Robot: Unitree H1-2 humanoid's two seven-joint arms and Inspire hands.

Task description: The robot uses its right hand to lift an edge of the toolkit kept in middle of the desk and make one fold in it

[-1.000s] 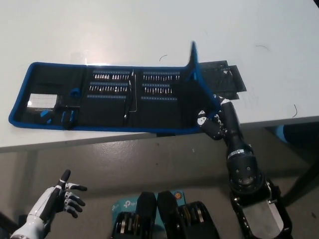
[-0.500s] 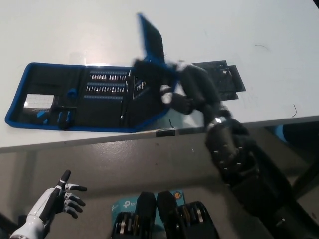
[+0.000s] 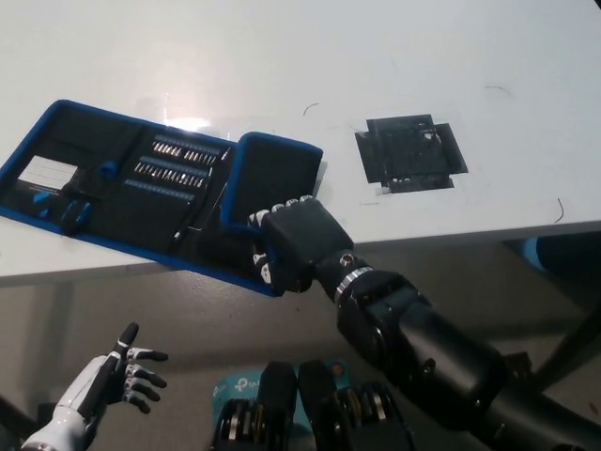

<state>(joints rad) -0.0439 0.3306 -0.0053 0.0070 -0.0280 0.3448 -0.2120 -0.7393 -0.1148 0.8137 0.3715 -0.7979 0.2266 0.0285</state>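
Observation:
The toolkit (image 3: 141,193) is a black case with blue trim, lying open on the left middle of the white desk (image 3: 423,66). Its right flap (image 3: 274,169) is folded over the middle panel, covering that part of the bits. Rows of screwdriver bits (image 3: 174,160) and a white card (image 3: 42,172) still show on the left panels. My black right hand (image 3: 291,242) rests on the front end of the folded flap at the desk's front edge, fingers (image 3: 282,209) on top and closed on the flap. My white left hand (image 3: 117,376) hangs open below the desk at the lower left.
A square of black tape (image 3: 411,153) is stuck to the desk right of the toolkit. The desk's front edge (image 3: 488,235) runs across the picture, with grey floor below it. A blue-green box (image 3: 235,385) lies on the floor.
My right hand has carried the raised right flap over to the left and holds it folded over the middle panel. The whole toolkit has slid left and turned a little.

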